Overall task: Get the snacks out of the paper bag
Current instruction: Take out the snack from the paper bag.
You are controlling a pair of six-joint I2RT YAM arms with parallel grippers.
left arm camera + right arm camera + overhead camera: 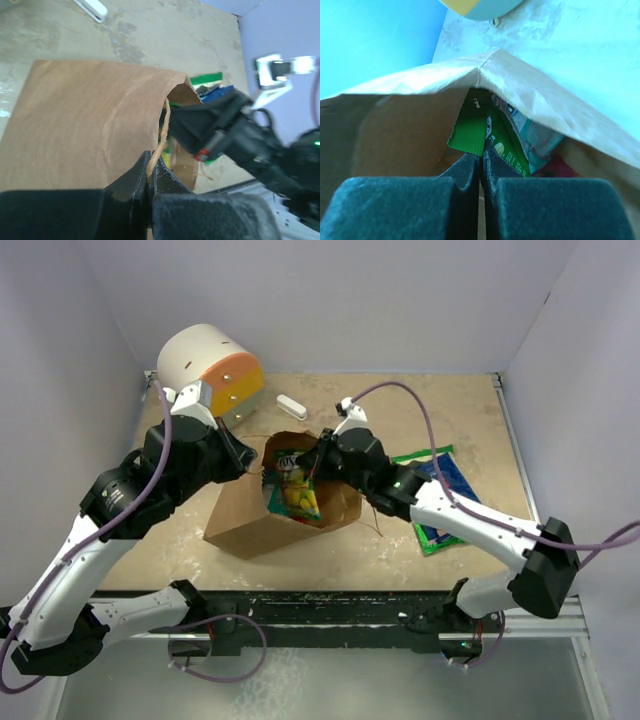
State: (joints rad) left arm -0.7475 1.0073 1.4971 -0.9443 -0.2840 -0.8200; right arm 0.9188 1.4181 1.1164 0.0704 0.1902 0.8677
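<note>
item 1, paper bag (245, 522): brown kraft, nearest the arm bases at mid table. we read it as lying on a broad side, long axis running from its base at near-left to its mouth at far-right, the mouth gaping up and away from us.

item 2, left gripper (150, 167): at the left rim of the mouth, jaws pressed together on the thin twisted handle (163, 131). we judge the hold is there to anchor the bag and keep its mouth lifted while the other arm draws from it.

item 3, right gripper (481, 156): reached into the mouth from the right, jaws closed tight on the upper edge of a green packet (472, 131). the packet sits inside the bag, just under the upper wall, its long axis along the bag's own and one corner pointing out toward the opening. more snacks (296, 492), teal and red among them, lie packed beside it.

item 4, blue-white pouch (452, 486): flat on the table right of the bag, on a green chip bag (424, 454), both outside and partly under the right arm.

item 5, white bar (291, 406): beyond the bag, apart from it.

item 6, white-and-orange cylinder (212, 376): far-left corner.
</note>
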